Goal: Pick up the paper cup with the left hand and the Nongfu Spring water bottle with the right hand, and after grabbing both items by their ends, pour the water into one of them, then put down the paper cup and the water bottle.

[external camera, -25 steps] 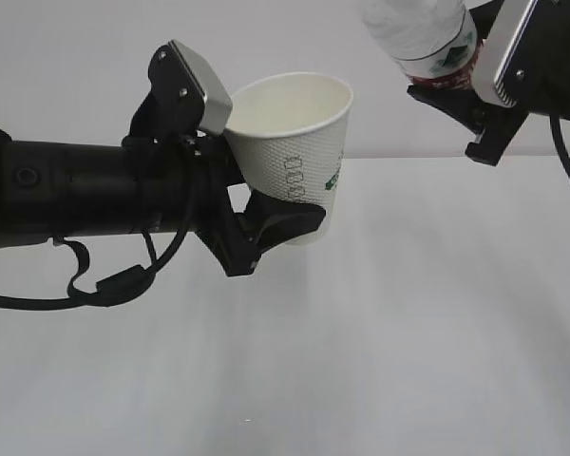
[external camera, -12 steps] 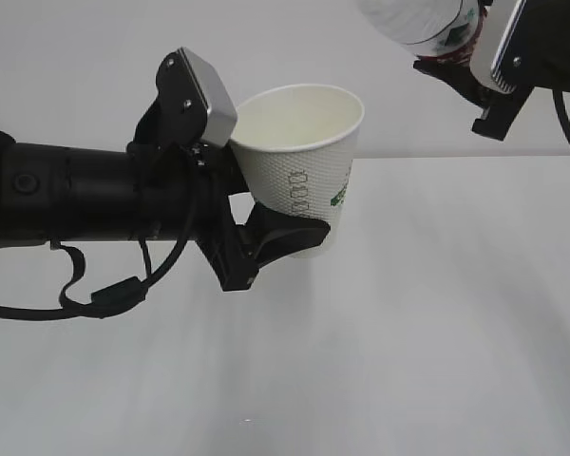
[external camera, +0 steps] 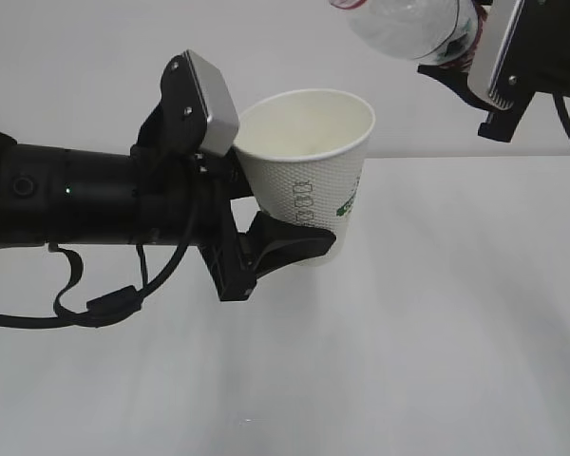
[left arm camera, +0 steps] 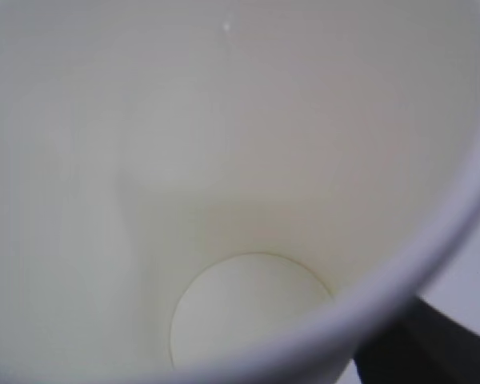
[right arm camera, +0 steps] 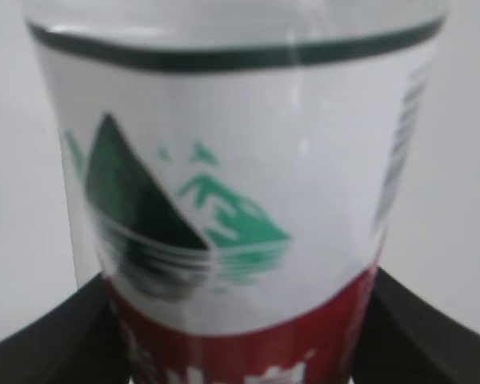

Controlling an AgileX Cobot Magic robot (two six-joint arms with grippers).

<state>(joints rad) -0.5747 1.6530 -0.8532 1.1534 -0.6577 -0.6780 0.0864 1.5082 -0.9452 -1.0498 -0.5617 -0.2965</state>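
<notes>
Gripping paper cup (external camera: 309, 157) in left claw (external camera: 266, 214), bottle (external camera: 408, 24) in right claw (external camera: 475, 66)

The cup (external camera: 309, 161) is white with dotted embossing, dark lettering, a small green logo, and a pale cream inside. The clear bottle (external camera: 413, 24) wears a white and red label with a green mountain. Both hands are black with grey blocks.

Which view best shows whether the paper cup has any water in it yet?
The left wrist view: it looks straight into the paper cup, and its pale bottom appears dry. The exterior view shows the cup's outside and only its upper inner wall. The right wrist view shows just the Nongfu Spring water bottle.
</notes>
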